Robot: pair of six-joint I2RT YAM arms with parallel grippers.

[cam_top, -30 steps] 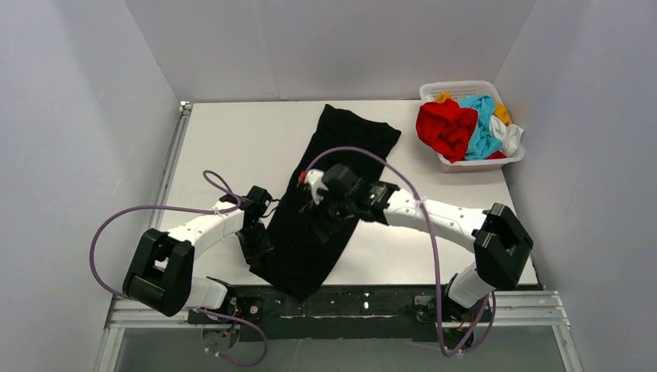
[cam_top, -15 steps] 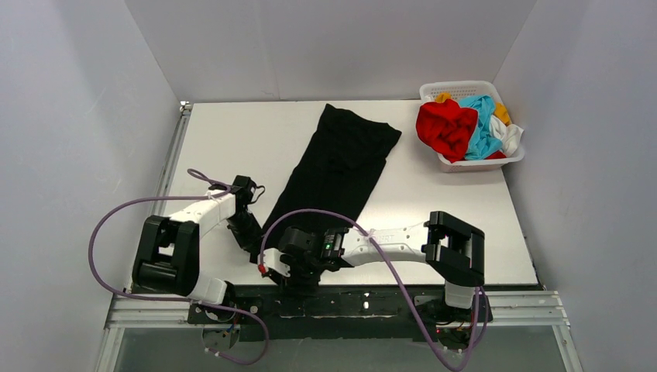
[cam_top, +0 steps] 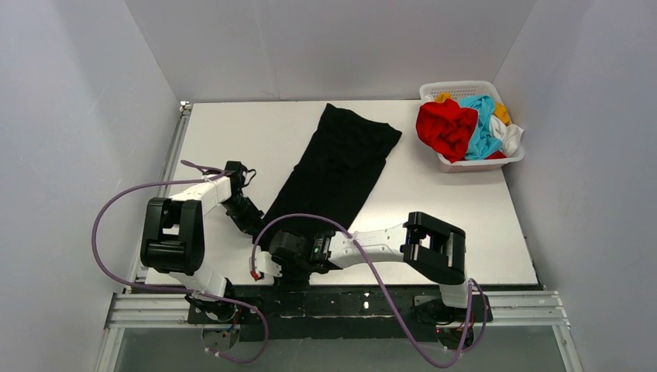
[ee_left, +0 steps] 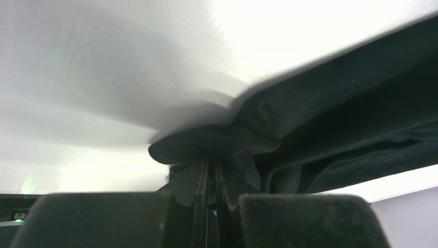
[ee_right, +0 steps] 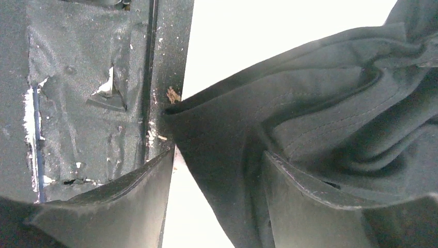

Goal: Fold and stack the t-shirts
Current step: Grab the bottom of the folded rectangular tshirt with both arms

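Note:
The large black t-shirt point(cam_top: 341, 159) lies folded into a long strip, slanting from the far middle of the table to the near left. My left gripper point(cam_top: 249, 225) is shut on its near left edge; the left wrist view shows black cloth point(ee_left: 351, 119) bunched in the closed fingers point(ee_left: 199, 181). My right gripper point(cam_top: 270, 260) is open at the shirt's near corner by the table's front edge. The right wrist view shows that corner point(ee_right: 310, 103) lying between the spread fingers point(ee_right: 310, 206). Red point(cam_top: 445, 128), light blue point(cam_top: 484, 128), white point(cam_top: 511, 139) and orange-yellow point(cam_top: 502, 114) shirts lie heaped in the basket.
The white lattice basket point(cam_top: 465, 85) stands at the far right corner of the white table point(cam_top: 232, 132). A black foam strip point(ee_right: 88, 93) runs along the table's near edge, close to my right gripper. Grey walls close in the left, back and right sides.
My right arm swung from the middle of the shirt down to its near corner. My left gripper pulled left and farther back with the cloth; the shirt's near end no longer hangs over the front edge.

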